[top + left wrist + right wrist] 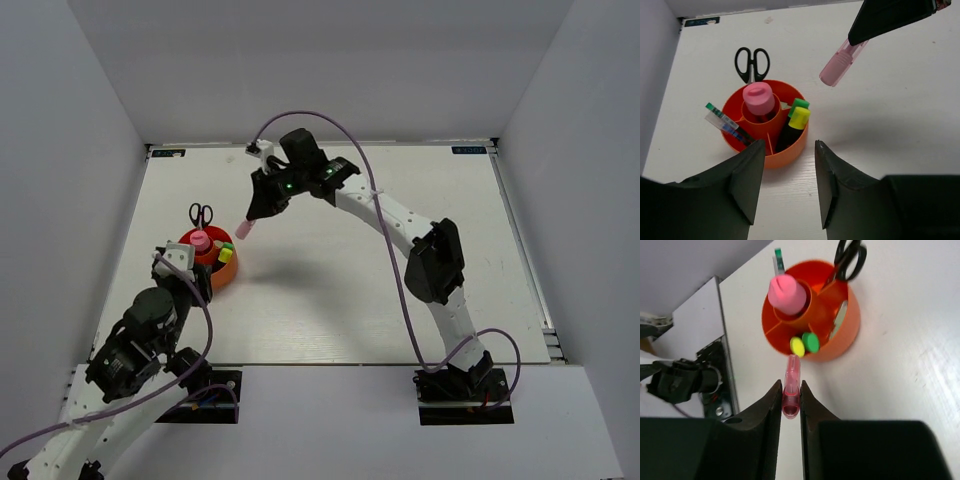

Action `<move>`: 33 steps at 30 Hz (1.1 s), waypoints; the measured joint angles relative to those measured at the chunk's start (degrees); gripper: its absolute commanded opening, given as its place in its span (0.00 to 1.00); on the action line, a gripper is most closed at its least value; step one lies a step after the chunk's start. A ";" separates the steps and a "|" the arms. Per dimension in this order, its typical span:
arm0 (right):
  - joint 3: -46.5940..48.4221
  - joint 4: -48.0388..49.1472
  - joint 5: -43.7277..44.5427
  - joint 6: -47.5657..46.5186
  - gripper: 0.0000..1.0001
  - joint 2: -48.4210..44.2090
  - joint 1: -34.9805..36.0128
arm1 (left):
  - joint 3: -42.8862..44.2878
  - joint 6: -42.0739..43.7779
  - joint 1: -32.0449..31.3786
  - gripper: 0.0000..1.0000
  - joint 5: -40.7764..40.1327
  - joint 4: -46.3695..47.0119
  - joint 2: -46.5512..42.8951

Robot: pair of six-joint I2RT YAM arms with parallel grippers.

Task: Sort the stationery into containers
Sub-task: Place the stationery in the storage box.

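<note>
Both arms moving: held the pink highlighter [840, 62] clamped tight in the right gripper [790, 387], up in the air, long side slanting down toward the red-orange cup [790, 152], which sat just left and nearer. Had the left gripper [789, 144] half open and empty by the cup's near side. Plenty of room on the white table [330, 300] around.

Right gripper [790, 390]: fingers clamped on pink highlighter [792, 371], held lengthwise.
Red-orange cup [852, 315]: just beyond the highlighter's tip, divided inside.
Centre well: pink-capped item [786, 292].
Right compartment: yellow cap [797, 345], green cap [811, 342].
Far side: scissors [850, 260].
</note>
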 measured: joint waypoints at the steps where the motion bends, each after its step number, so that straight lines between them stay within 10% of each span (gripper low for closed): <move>1: 1.18 0.98 0.74 -0.81 0.00 0.59 0.66 | -0.61 -0.17 0.00 0.55 -0.98 0.02 -1.18; 33: 6.73 17.05 13.55 -13.92 0.00 13.33 8.33 | -9.09 2.16 0.02 0.64 -10.86 1.11 -14.80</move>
